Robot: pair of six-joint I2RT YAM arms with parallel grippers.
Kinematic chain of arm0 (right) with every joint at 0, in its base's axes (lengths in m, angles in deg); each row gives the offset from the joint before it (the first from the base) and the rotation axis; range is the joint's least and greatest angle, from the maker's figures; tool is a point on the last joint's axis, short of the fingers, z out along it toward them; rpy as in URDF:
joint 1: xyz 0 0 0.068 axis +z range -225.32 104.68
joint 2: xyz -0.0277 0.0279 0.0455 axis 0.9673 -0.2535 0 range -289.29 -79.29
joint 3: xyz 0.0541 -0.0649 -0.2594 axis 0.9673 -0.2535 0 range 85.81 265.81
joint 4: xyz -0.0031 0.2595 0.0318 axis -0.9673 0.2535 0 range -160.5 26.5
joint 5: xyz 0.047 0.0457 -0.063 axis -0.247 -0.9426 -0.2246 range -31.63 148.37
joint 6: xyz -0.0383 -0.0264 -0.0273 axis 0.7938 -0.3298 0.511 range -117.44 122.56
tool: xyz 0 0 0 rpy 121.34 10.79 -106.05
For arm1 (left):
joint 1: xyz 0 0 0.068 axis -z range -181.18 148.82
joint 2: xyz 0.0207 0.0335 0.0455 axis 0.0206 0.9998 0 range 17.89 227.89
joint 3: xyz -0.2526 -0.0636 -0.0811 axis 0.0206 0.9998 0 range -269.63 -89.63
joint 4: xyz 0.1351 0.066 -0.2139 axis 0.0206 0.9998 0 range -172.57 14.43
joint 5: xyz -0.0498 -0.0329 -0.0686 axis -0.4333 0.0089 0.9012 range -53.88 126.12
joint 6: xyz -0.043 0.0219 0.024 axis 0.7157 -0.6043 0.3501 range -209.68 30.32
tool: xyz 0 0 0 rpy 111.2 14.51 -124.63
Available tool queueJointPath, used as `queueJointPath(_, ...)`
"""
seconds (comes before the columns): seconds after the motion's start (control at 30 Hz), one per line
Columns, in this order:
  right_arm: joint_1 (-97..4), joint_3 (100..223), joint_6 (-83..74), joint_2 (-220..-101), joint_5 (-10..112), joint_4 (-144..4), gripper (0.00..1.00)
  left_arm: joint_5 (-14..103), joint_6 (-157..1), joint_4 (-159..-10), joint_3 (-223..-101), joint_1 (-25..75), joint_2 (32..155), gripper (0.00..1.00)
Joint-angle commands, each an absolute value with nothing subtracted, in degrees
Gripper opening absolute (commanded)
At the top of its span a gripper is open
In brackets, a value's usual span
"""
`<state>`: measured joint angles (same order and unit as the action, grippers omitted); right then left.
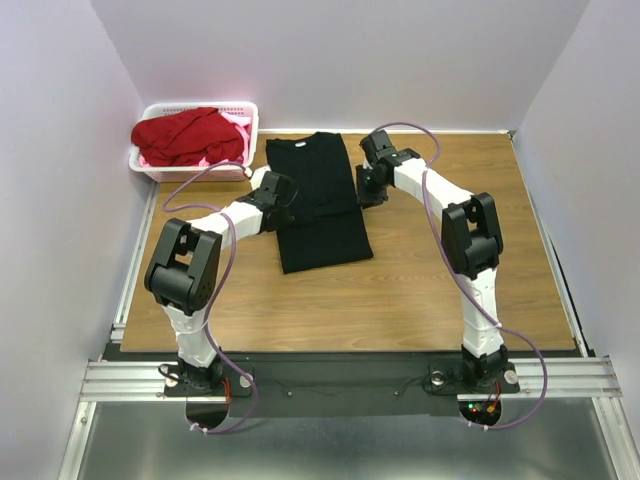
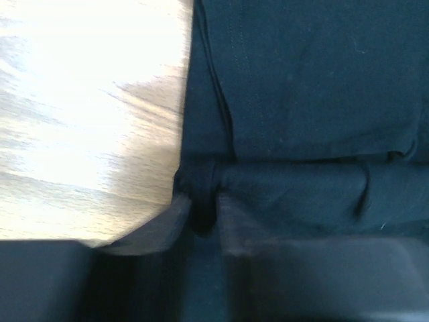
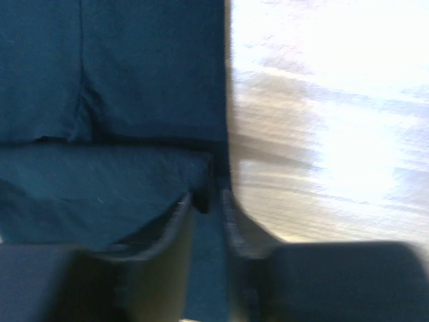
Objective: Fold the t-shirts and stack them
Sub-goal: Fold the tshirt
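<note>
Seen from above, a black t-shirt (image 1: 318, 205) lay flat on the wooden desk (image 1: 430, 290), towards the far middle, with its collar at the far end and its hem nearer my bases. Its sleeves were already tucked in, so it made one long narrow panel. My left pincer (image 1: 278, 190) sat low at the shirt's left edge and my right pincer (image 1: 366, 187) at its right edge, roughly opposite each other and about midway along its length. I judged that I had taken these matching spots so both sides of the cloth could be handled evenly for a crosswise fold. Each wrist camera showed the pincer narrow, with a folded edge of dark cloth sitting in the slim gap at the fingertips. I could not tell from these views whether either one was clamping the cloth or merely standing around it. At the far left corner, a white slotted basket (image 1: 250, 115) held a crumpled red shirt (image 1: 185, 135) with a pink shirt (image 1: 238, 126) showing beneath it. Both were waiting well apart from the black one, so most of the task remained.
</note>
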<state>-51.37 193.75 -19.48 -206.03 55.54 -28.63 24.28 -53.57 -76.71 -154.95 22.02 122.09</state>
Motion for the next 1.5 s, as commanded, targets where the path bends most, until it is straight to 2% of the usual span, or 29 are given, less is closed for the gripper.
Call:
queueJointPath(0.0,-52.0,193.9,-13.9,-202.7,53.6,-33.3,0.43,22.8,-54.8,-75.0,-156.8,21.1,117.3,0.58)
queueJointPath(0.1,-50.8,191.1,-8.5,-198.2,53.7,-35.6,0.6,21.3,-53.7,-73.6,-154.9,21.2,110.7,0.93)
queueJointPath(0.23,-48.5,189.1,-2.9,-194.9,52.8,-37.3,0.63,21.5,-51.2,-72.1,-150.8,22.1,103.3,0.94)
queueJointPath(0.27,-48.0,188.8,-2.1,-194.8,52.4,-37.5,0.63,22.1,-50.8,-72.0,-150.0,22.5,102.3,0.93)
queueJointPath(0.33,-46.7,188.8,-1.3,-195.0,51.3,-37.5,0.63,22.9,-49.9,-71.6,-148.6,24.1,99.9,0.82)
queueJointPath(0.37,-46.2,188.6,-1.7,-195.2,50.3,-37.5,0.6,23.4,-48.7,-71.4,-147.3,24.9,99.5,0.72)
queueJointPath(0.43,-45.5,187.8,-3.2,-195.8,48.9,-37.5,0.55,23.7,-48.0,-71.4,-146.1,27.1,98.9,0.63)
queueJointPath(0.47,-45.2,187.4,-3.8,-196.1,48.4,-37.6,0.52,23.8,-47.6,-71.5,-145.0,27.9,99.2,0.55)
queueJointPath(0.57,-43.9,186.2,-5.2,-197.5,46.3,-38.5,0.43,24.4,-46.9,-72.3,-144.6,30.8,101.6,0.49)
queueJointPath(0.73,-42.8,186.3,-7.3,-200.1,45.1,-40.5,0.35,24.1,-46.5,-74.1,-146.1,33.6,108.4,0.45)
queueJointPath(1.13,-42.8,191.2,-9.4,-206.8,45.8,-42.6,0.34,26.3,-47.1,-75.4,-147.2,34.3,116.1,0.44)
queueJointPath(1.47,-44.3,208.0,-10.7,-213.5,51.9,-42.6,0.35,26.8,-47.4,-75.5,-145.4,34.9,116.2,0.44)
